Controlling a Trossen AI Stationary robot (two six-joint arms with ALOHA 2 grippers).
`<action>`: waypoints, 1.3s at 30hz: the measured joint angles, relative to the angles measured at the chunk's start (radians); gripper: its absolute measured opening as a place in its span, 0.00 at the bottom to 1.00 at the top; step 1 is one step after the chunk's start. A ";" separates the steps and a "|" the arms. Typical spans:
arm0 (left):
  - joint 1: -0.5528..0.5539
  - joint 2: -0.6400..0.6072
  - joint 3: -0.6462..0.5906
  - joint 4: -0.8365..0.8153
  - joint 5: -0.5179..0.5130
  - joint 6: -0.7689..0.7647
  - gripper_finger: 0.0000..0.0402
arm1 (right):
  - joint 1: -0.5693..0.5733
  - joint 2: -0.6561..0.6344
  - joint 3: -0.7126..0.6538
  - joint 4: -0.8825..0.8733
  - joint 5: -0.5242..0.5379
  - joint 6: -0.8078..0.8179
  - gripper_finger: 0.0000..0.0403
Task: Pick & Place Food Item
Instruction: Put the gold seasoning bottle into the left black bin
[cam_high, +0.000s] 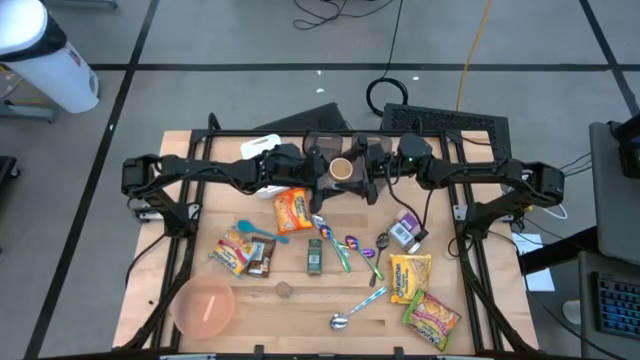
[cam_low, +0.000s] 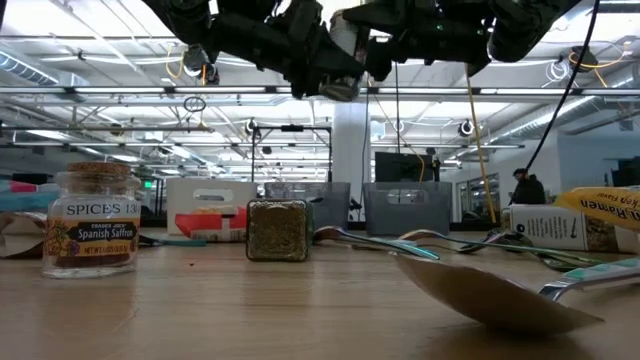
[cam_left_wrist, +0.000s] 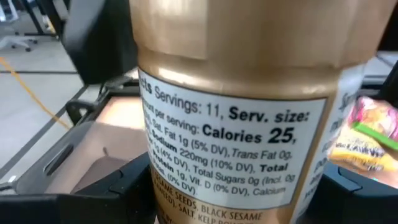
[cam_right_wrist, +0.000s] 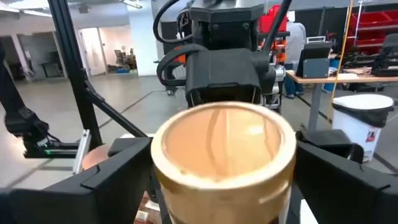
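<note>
High view shows you both arms meeting above the table's far middle, where the gold cylindrical seasoning jar with a printed nutrition label hangs aloft. Your left gripper clamps its labelled side; your right gripper stands spread, fingers flanking the jar's end.

Jar between both claws, above table

Bright even overhead strip lighting, soft faint shadows on the wooden surface, glare on ceiling fixtures, spoon blurred close to the low camera, jar label slightly soft
</note>
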 joint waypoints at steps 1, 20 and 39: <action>0.000 0.000 0.000 -0.008 0.000 0.003 0.70 | 0.000 0.000 0.000 0.002 0.000 -0.007 0.90; 0.021 -0.067 0.000 -0.311 -0.091 0.073 0.70 | 0.013 -0.075 0.176 -0.515 0.157 -0.254 0.85; 0.032 -0.081 0.023 -0.404 -0.120 0.079 0.70 | 0.102 0.115 0.534 -0.996 0.339 -0.509 0.83</action>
